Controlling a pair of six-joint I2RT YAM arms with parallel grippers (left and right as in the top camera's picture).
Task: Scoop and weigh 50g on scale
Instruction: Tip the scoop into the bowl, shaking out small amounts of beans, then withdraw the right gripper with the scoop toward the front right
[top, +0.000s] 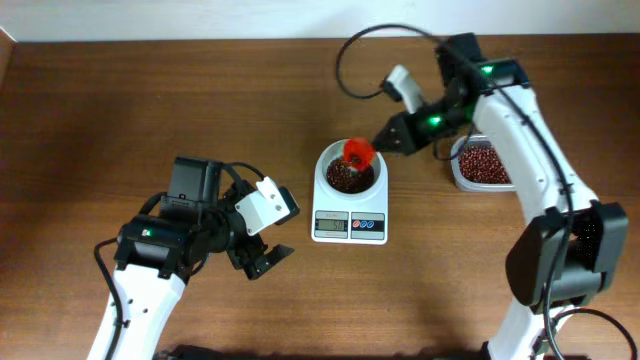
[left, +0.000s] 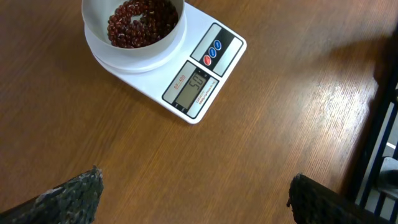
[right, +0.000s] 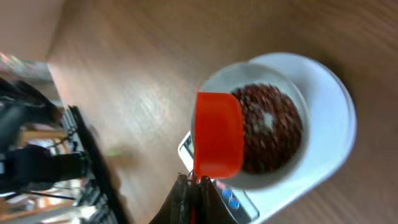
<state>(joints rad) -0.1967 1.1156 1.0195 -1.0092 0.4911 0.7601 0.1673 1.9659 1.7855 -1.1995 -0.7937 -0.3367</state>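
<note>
Step in hand: tipping beans (right: 268, 127) from orange-red scoop (right: 217, 134) into the bowl (left: 134, 28) on the scale (top: 350, 200); display (left: 193, 87) appears to read 50, so judged near done.
Doing it well: hold scoop level, stop pouring, check readout before adding more.
Right gripper (right: 194, 186): fingers closed tight on scoop handle, scoop over bowl's far rim.
Left gripper (left: 196, 193): fingers spread wide, holding nothing, hovering above bare table, near-left of scale.
Supply: clear tub (top: 482, 165) of beans, right of scale.
</note>
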